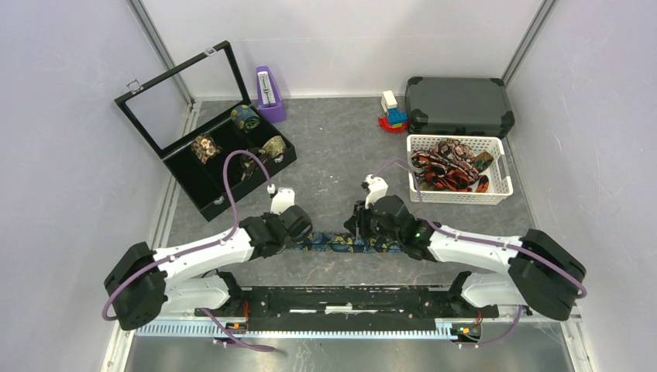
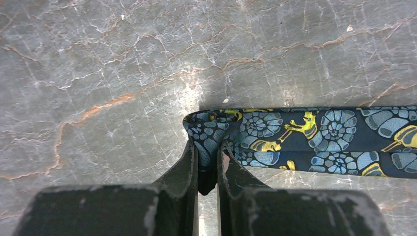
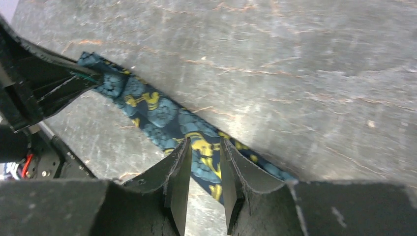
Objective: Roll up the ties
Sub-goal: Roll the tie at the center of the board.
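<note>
A dark navy tie [image 1: 341, 242] with blue and gold paisley lies flat on the table between my two grippers. My left gripper [image 1: 304, 237] is shut on its left end. In the left wrist view the fabric end [image 2: 211, 129] is bunched and pinched in my left gripper [image 2: 209, 146], and the rest of the tie runs off to the right. My right gripper [image 1: 364, 235] hovers over the tie's right part. In the right wrist view my right gripper [image 3: 205, 143] has its jaws slightly apart, straddling the tie [image 3: 162, 114], which lies flat beneath them.
A black display box [image 1: 197, 190] with its lid up holds several rolled ties [image 1: 205, 147] at the back left. A white basket [image 1: 503, 167] of loose ties [image 1: 445, 167] stands at the right, behind it a dark case [image 1: 459, 106]. A purple metronome [image 1: 269, 93] and toy blocks [image 1: 393, 112] stand at the back.
</note>
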